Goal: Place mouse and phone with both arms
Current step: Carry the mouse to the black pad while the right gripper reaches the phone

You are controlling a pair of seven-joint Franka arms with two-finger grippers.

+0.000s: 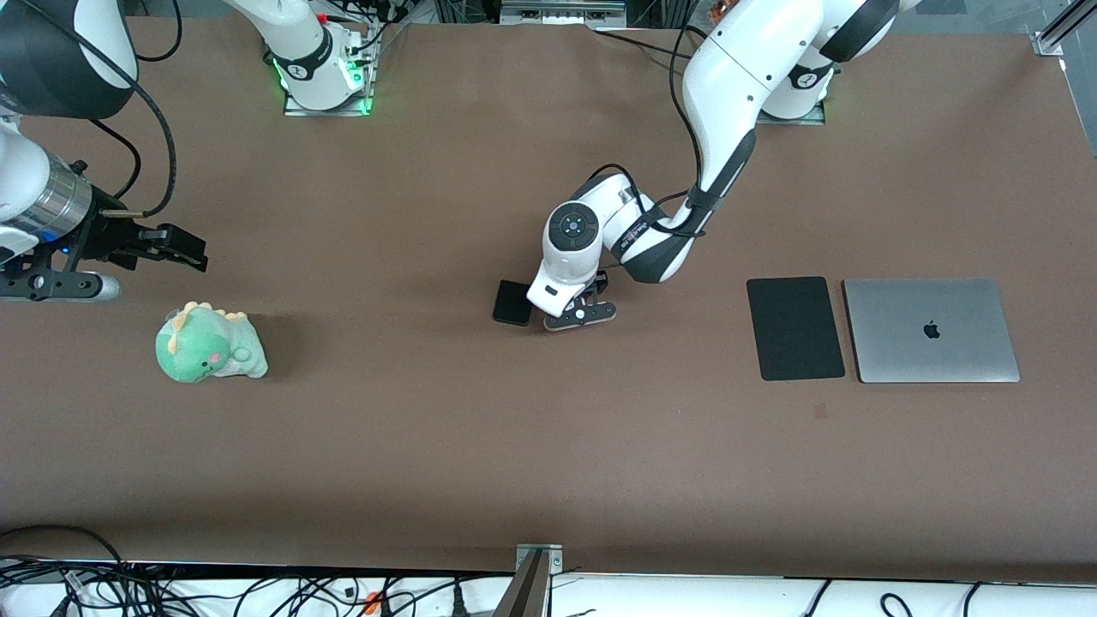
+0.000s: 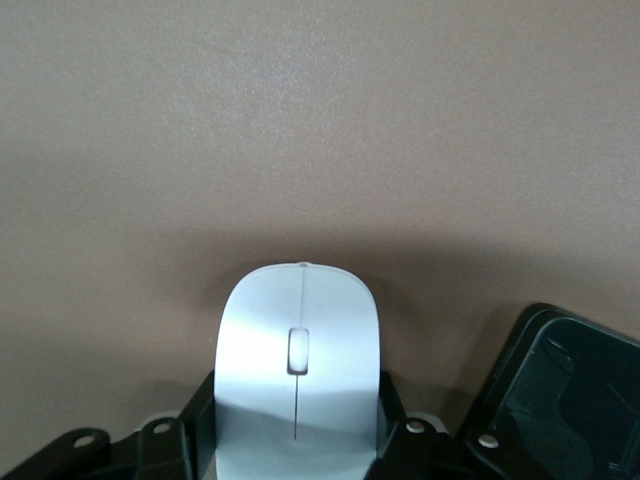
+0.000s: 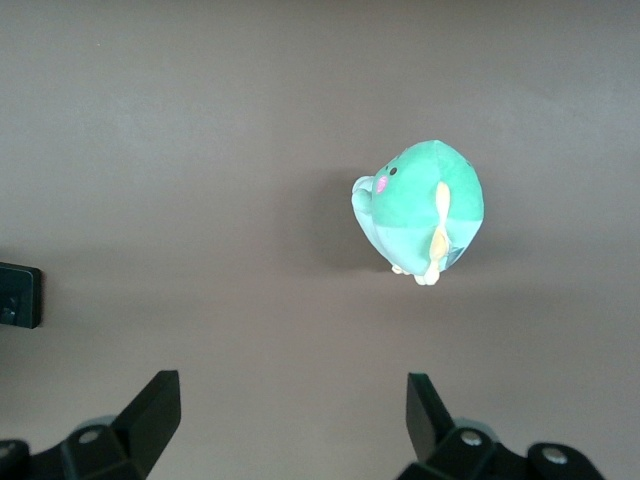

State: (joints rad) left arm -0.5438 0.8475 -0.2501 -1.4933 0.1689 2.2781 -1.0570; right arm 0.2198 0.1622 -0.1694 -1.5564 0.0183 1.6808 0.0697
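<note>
The white mouse (image 2: 298, 350) sits between the fingers of my left gripper (image 2: 297, 405), which press on both its sides. In the front view my left gripper (image 1: 579, 313) is low over the middle of the table and hides the mouse. The black phone (image 1: 513, 302) lies flat right beside it, toward the right arm's end; it also shows in the left wrist view (image 2: 565, 400). My right gripper (image 1: 176, 246) is open and empty, held above the table at the right arm's end, with its fingers (image 3: 155, 405) spread wide.
A green plush dinosaur (image 1: 208, 344) lies under and nearer the camera than my right gripper; it also shows in the right wrist view (image 3: 428, 205). A black mouse pad (image 1: 795, 328) and a closed silver laptop (image 1: 931, 331) lie side by side toward the left arm's end.
</note>
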